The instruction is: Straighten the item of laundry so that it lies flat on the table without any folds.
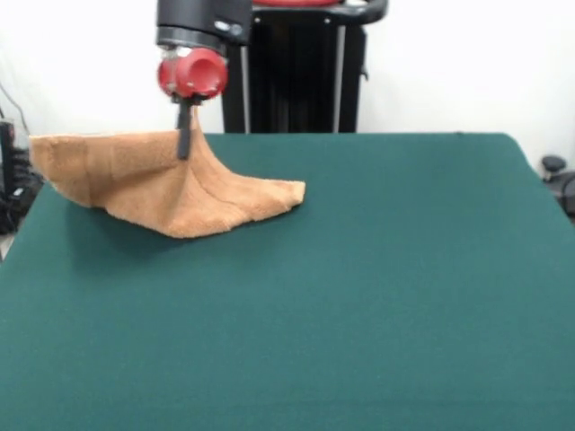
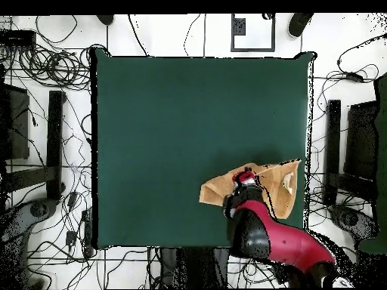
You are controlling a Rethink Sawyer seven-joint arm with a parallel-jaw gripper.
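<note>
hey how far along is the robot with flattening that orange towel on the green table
Done: the gripper has hold of the towel, its jaws shut on a raised peak. In hand: the cloth hangs tent-like from that pinch, creased, near the table corner. Left: spreading it out and laying it flat, with no folds.

The red and black arm (image 1: 193, 36) reaches down at a slant, its round red wrist (image 1: 191, 74) just above the gripper (image 1: 185, 135). The gripper's dark fingers (image 1: 185, 126) point down, pressed together and pinching a raised peak of the towel (image 1: 162, 184) over the worktop (image 1: 359, 296).
</note>
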